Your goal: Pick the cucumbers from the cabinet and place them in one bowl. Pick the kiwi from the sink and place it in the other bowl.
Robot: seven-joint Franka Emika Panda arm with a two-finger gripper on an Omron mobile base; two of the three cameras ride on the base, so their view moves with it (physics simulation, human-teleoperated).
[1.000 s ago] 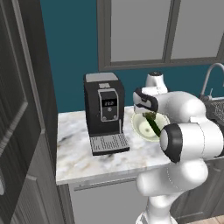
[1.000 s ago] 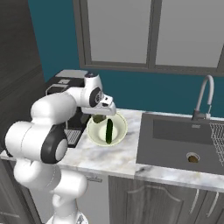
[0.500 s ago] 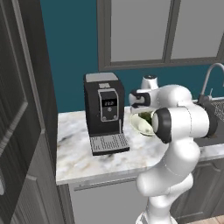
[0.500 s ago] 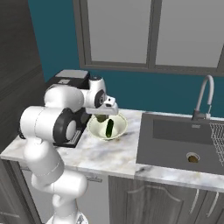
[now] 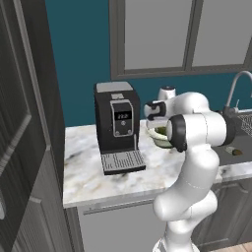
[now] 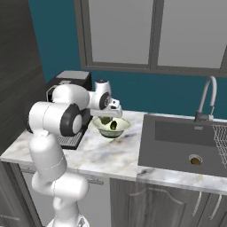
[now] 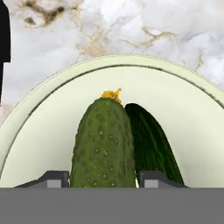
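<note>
Cucumbers both sit over the cream bowl [image 7: 26, 131] now: you see one cucumber [image 7: 105, 144] clamped between the gripper [image 7: 103, 177] fingertips, and the second cucumber [image 7: 151, 140] lying dark in the bowl, touching the first along its side. Over the past second the arm has folded in and the hand has come down over the bowl [image 6: 111, 128], which stands on the worktop [image 6: 88, 155] beside the coffee machine [image 5: 118, 125], well back from the front edge. Your jaws are narrow, closed on the cucumber. Judging by that, the cucumber half needs only the release; the kiwi in the sink [image 6: 177, 146] is yet to fetch.
</note>
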